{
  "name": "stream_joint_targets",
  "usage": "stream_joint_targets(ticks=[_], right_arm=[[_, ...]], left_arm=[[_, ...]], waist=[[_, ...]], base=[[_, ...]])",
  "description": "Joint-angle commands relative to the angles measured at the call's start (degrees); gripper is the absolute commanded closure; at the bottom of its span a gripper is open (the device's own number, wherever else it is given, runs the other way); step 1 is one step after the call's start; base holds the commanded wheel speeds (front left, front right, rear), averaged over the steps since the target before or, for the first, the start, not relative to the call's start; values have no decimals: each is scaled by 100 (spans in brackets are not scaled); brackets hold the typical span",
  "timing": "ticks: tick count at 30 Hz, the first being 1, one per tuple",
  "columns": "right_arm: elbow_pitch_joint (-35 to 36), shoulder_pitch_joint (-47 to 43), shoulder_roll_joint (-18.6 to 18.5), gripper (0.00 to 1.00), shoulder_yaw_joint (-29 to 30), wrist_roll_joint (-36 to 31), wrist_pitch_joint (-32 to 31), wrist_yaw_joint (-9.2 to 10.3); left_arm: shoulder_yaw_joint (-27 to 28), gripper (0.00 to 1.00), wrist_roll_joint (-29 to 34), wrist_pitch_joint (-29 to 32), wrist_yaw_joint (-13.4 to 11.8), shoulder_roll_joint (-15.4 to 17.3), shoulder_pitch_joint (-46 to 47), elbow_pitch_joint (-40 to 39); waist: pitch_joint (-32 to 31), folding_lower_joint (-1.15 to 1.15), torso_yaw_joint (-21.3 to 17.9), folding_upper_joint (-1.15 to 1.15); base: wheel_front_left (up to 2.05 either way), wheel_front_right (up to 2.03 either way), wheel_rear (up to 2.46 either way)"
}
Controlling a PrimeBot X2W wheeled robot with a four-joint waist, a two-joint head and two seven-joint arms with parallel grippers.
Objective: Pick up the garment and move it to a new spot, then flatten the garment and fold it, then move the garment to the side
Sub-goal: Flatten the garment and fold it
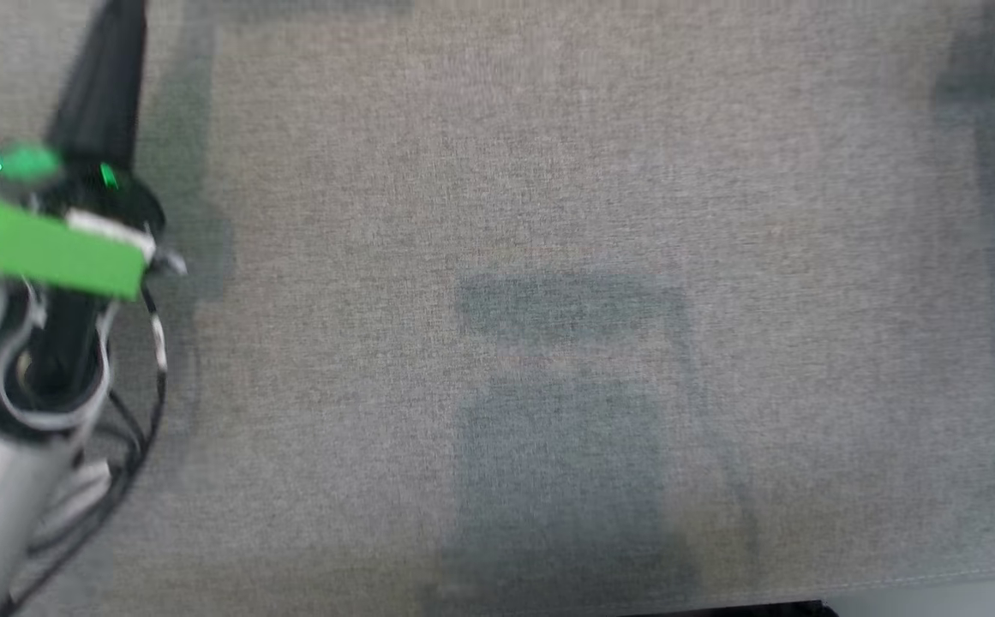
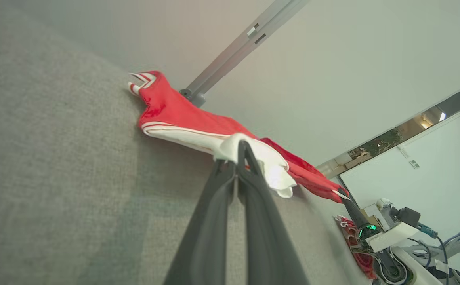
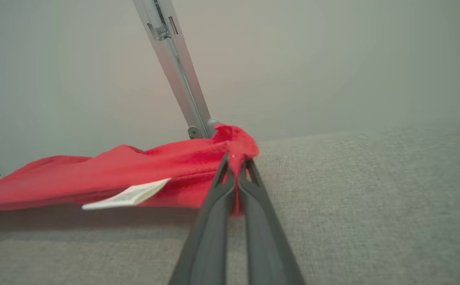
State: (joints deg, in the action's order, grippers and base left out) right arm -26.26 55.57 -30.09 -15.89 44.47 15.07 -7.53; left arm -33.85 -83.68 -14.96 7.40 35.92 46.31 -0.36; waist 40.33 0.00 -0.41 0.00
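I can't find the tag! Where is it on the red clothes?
Look at the big grey table. The red garment stretches over it, pinched by the right gripper. The tag is the small white printed strip at its near edge, pale against all the red.

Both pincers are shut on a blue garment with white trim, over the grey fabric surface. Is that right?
Not quite: the garment is red with white trim, not blue, as the left wrist view shows. The rest stands: the left pincer and the right pincer are both shut on it over the grey fabric surface.
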Motion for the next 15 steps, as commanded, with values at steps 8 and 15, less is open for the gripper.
stream_joint_targets(ticks=[8, 15], right_arm=[[345, -1744, -471, 100, -230, 936, 19, 10], [460, -2761, -545, 100, -190, 1001, 18, 10]], left_arm=[[157, 100, -318, -22, 13, 179, -2061, -436], [199, 100, -488, -23, 13, 64, -3409, -665]], waist=[[-1351, 0, -76, 0], [-1913, 0, -159, 0]], base=[[0, 0, 0], [0, 0, 0]])
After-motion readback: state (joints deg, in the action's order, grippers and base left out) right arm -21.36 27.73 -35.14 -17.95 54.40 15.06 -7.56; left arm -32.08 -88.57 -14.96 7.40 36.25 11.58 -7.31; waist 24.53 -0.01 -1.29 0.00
